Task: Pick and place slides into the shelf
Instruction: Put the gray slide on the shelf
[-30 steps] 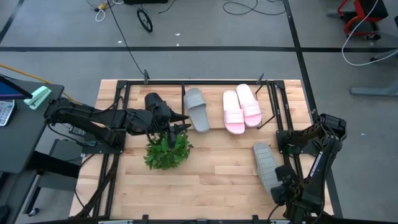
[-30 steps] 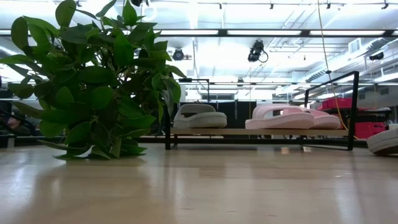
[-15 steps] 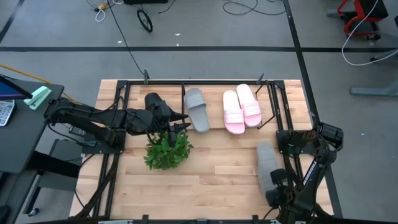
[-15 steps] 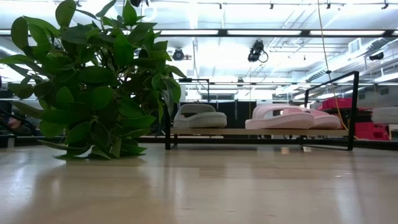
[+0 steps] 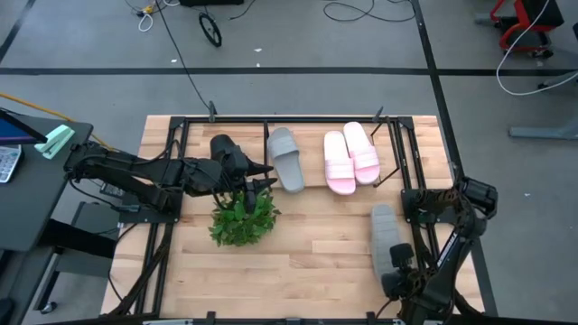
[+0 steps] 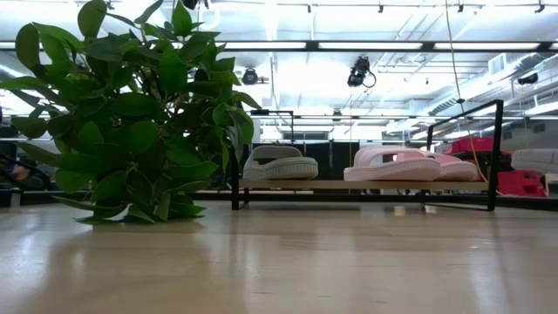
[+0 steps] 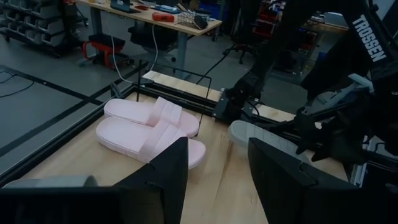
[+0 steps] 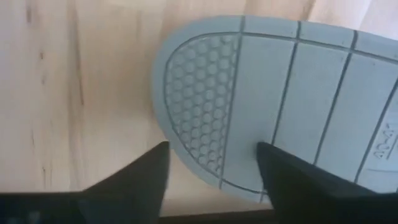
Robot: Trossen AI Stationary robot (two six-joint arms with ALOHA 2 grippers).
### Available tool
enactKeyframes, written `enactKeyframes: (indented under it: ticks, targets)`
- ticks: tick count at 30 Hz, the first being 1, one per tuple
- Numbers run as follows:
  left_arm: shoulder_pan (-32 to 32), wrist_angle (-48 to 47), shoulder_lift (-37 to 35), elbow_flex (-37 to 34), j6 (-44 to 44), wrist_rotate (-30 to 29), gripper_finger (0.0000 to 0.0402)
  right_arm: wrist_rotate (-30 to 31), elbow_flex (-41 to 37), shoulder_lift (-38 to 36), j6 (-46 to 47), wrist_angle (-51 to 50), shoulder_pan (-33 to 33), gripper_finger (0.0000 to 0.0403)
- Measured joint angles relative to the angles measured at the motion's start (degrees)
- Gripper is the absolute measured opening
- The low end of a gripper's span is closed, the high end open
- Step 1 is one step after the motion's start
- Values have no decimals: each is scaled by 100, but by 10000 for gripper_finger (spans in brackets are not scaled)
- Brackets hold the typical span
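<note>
The right claw [image 5: 390, 262] has drawn the loose grey slide [image 5: 384, 230] slightly inward, straightening it.

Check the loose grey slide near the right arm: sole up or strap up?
Sole up. The right wrist view shows the grey slide's ribbed, dimpled tread facing the camera; in the high view it lies off the shelf.

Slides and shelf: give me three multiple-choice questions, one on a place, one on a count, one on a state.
1. Where is the second grey slide?
A. on the shelf
B. off the shelf, by the right pincer
C. under the plant

2. How many pink slides are on the shelf?
A. one
B. two
C. four

3. How does that second grey slide lie?
A. sole up
B. strap up
C. on its edge

Answers: 1 B, the high view shows it on the table near the right arm. 2 B, two lie side by side. 3 A, the right wrist view shows its tread.
</note>
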Motion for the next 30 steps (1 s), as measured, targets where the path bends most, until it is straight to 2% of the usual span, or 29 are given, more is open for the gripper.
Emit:
enactKeyframes:
  ticks: [2, 6, 8, 12, 19, 22, 26, 30]
  targets:
    - [1, 0, 0, 0, 2, -1, 172, -142, 0, 0, 192, -11, -82, 194]
    - [1, 0, 0, -2, 2, 1, 172, -303, -2, -6, 346, 74, -321, 48]
    - [-1, -1, 0, 0, 2, 1, 172, -327, 5, -29, 265, 327, -456, 17]
    - [1, 0, 0, 0, 86, -1, 172, -306, 119, -128, 260, 456, -740, 5]
    - [1, -2, 0, -1, 87, 11, 172, 297, 974, -356, 369, -255, -1065, 6]
    - [1, -2, 0, 0, 94, 17, 172, 312, 1131, -565, 626, -264, -1155, 21]
    - [1, -2, 0, 0, 197, 18, 172, 292, 1163, -865, 1586, -278, -1268, 44]
    - [0, -2, 0, 0, 302, 18, 172, 272, 1163, -1048, 2095, -234, -1375, 73]
